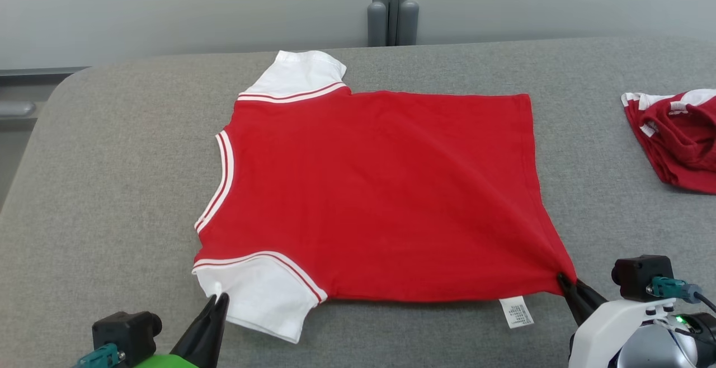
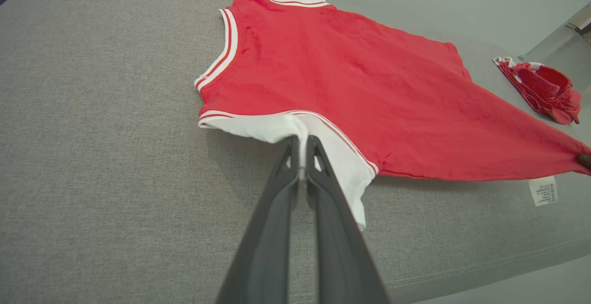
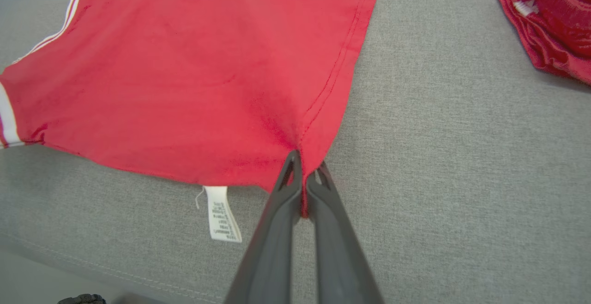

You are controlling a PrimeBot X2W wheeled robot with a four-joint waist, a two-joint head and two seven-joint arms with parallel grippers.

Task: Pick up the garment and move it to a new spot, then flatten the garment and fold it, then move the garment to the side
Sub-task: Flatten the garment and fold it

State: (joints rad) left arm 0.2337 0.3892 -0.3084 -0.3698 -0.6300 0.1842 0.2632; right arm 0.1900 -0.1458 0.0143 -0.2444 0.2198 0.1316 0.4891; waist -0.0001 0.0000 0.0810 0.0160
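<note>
Red shirt (image 1: pixel 380 189) lies flat mid table (image 1: pixel 112 161). Left end effector (image 1: pixel 217 300) is clenched on its white sleeve (image 1: pixel 257 295) at 7 o'clock, right end effector (image 1: pixel 562 279) on the hem corner (image 1: pixel 551 267) at 5. I'd pull evenly and lift both together.

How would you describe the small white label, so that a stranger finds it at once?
On the grey table, find the red shirt spread flat. At its near edge, beside the corner pinched by the right gripper, a small label hangs down. Unlike the white sleeves, it is tiny and printed.
</note>
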